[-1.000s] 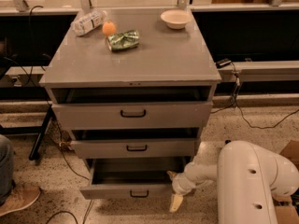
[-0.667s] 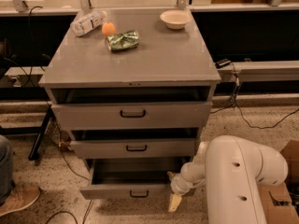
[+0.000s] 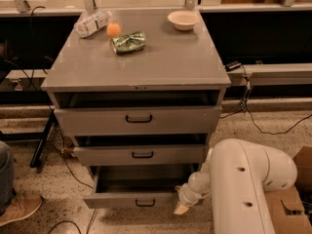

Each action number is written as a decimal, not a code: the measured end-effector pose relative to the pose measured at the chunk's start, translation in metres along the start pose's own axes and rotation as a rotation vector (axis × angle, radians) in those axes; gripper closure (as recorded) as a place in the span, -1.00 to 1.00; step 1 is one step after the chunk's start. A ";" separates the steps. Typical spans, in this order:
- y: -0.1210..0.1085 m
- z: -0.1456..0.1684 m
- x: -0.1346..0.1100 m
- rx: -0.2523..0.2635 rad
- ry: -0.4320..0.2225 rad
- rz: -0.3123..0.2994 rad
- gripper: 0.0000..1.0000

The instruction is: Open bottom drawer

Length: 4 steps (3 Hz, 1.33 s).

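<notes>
1. The bottom drawer [image 3: 122, 200], a grey metal drawer with the slimmest front panel and a small black bar handle [image 3: 145, 203], sits lowest in the grey metal cabinet [image 3: 146, 62] and stands partly open, its plain grey tray showing behind the panel.
2. The gripper [image 3: 181, 208], cream-tipped at the end of the white rounded arm [image 3: 243, 179], lies at the right end of that front panel, right of the handle and apart from it, low near the speckled floor.
3. The gripper is partly open and closing; only one pale tip shows, and whether it touches the panel is unclear.
4. The arm's bulky white casing covers the drawer's right corner and the cabinet's lower right side.
5. The mid-sized grey drawer front [image 3: 141, 155] and the tallest grey drawer front [image 3: 139, 118] stand above, each slightly open, with dark gaps over them whose contents cannot be made out.
6. The arm is cut off at the lower edge.
</notes>
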<state>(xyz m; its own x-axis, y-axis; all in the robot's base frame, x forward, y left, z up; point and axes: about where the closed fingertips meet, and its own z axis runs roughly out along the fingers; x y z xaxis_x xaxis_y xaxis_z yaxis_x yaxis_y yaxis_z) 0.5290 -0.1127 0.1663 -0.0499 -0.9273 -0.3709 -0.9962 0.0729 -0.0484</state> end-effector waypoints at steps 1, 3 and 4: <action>0.020 0.002 0.002 -0.035 -0.014 0.017 0.31; 0.033 0.004 0.004 -0.056 -0.026 0.030 1.00; 0.075 0.001 0.008 -0.070 -0.089 0.073 1.00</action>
<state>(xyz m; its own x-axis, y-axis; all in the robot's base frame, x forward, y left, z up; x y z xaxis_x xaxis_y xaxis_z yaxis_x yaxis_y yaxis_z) 0.4540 -0.1141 0.1583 -0.1189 -0.8839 -0.4524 -0.9929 0.1101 0.0458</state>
